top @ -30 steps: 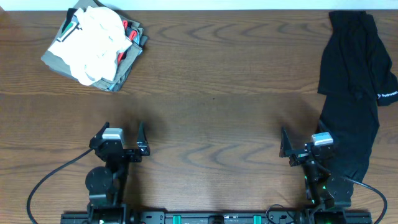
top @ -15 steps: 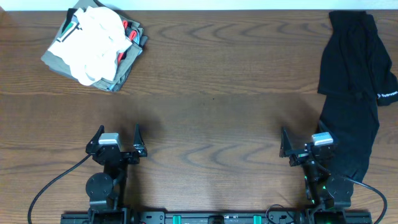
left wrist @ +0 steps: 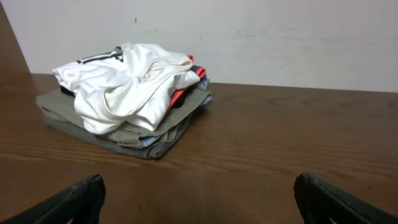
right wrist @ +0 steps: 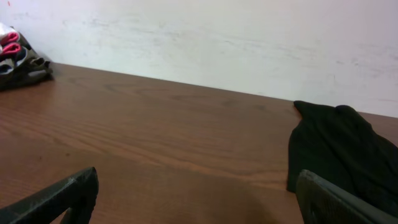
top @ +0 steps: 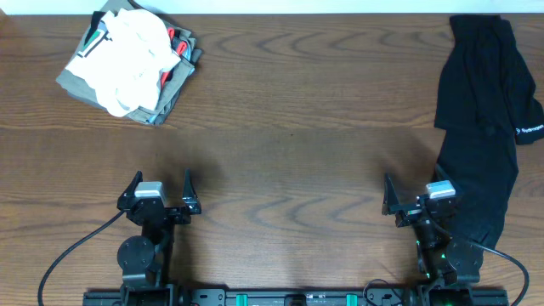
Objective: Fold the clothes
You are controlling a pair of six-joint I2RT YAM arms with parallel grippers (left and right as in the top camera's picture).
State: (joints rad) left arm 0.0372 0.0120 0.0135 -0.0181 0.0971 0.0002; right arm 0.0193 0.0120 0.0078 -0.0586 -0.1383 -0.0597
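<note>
**White shirt far from both open pincers**

The crumpled white cotton T-shirt lies on top of a folded pile of khaki and grey clothes with red trim at the table's far left corner. It is well apart from the left gripper, ahead of it and a little to its left. That gripper's fingers stand wide apart, holding and touching nothing. The right gripper is likewise spread wide and empty, beside a long black garment.

Black garment's small white lettering is unreadable.

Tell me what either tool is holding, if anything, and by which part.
Nothing is held: left tool and right tool are both open and empty, far from the white T-shirt.
</note>
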